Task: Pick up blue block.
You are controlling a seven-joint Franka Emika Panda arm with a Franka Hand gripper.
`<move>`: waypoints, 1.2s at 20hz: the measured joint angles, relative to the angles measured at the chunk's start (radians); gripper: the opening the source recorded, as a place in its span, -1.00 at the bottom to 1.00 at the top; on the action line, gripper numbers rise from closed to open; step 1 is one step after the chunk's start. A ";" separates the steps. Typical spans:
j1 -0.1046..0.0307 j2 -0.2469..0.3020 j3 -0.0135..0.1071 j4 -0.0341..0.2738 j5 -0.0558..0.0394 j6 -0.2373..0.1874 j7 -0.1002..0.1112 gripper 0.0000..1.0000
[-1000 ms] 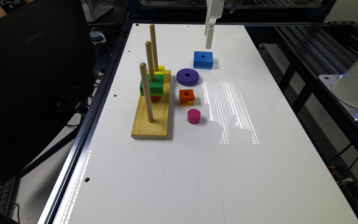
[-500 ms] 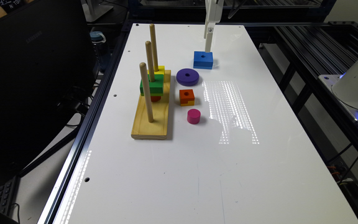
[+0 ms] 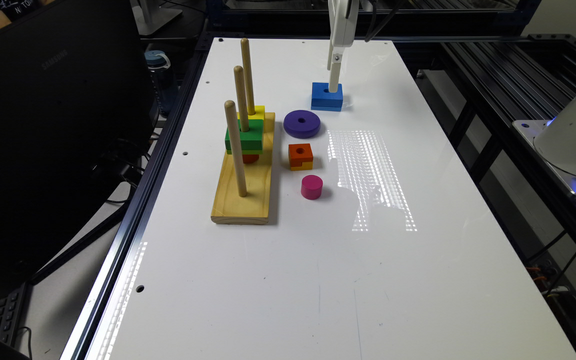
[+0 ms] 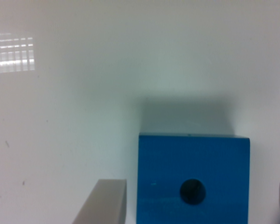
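The pincer (image 4: pixel 198 203) has dropped since a second ago and now straddles the blue block (image 4: pixel 193 179), fingers spread, not touching. Bare white counter (image 3: pixel 418 150) lies around the block.

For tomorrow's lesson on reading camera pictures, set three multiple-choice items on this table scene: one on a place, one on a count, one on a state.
1. Where is the purple ring?
A. Between the blue block and the orange cube
B. On a peg
C. On the pink cylinder

2. How many pegs rise from the wooden base?
A. Two
B. Three
C. Five

3. How does the tool stand?
A. Shut on the pink cylinder
B. Open, one finger on each side of the blue block
C. Shut above bare table

Key: 1 A, the ring lies flat between the blue block and the orange cube; 2 B, three pegs show; 3 B, the wrist view shows a finger off each side of the block.
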 joint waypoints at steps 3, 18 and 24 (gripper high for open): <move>0.000 0.000 0.002 0.002 0.0000 0.000 0.000 1.00; 0.001 0.030 0.007 0.014 0.0000 0.022 0.000 1.00; 0.001 0.077 0.007 0.016 0.0000 0.065 0.000 1.00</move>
